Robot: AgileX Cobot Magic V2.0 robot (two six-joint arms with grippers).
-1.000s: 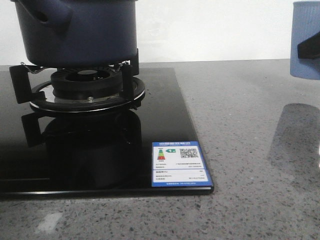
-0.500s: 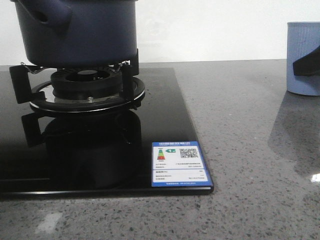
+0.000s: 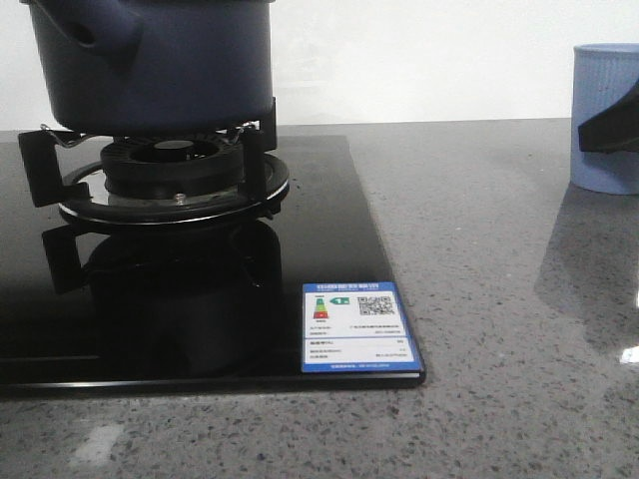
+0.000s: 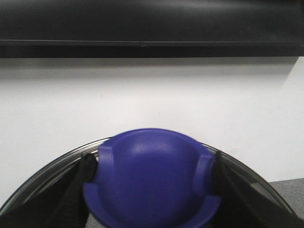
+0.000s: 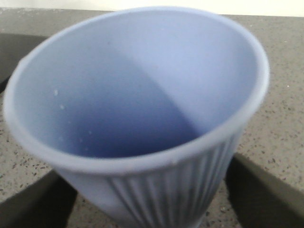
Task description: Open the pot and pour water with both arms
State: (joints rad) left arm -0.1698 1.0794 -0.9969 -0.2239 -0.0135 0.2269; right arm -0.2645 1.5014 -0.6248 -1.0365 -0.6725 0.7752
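Note:
The dark navy pot (image 3: 150, 60) stands on the burner at the far left of the front view; its top is cut off by the frame. My left gripper (image 4: 152, 190) is shut on the blue knob (image 4: 152, 175) of a glass lid (image 4: 61, 164), one black finger (image 4: 71, 190) on each side, held up before a white wall. The pale blue ribbed cup (image 3: 599, 80) stands upright on the counter at the right edge. My right gripper (image 3: 611, 125) shows as a black wedge against it. In the right wrist view the cup (image 5: 142, 95) sits between the fingers (image 5: 33, 204) of the gripper (image 5: 152, 199).
A black glass hob (image 3: 329, 249) with a round burner (image 3: 175, 170) and black pot supports fills the left. A blue and white label (image 3: 357, 327) is stuck at its front right corner. Grey speckled counter (image 3: 499, 299) lies to the right. A black band (image 4: 152, 23) runs above the held lid.
The cup has come down from a raised position onto the counter and shifted slightly left, with the right gripper on it. The pot has not moved.

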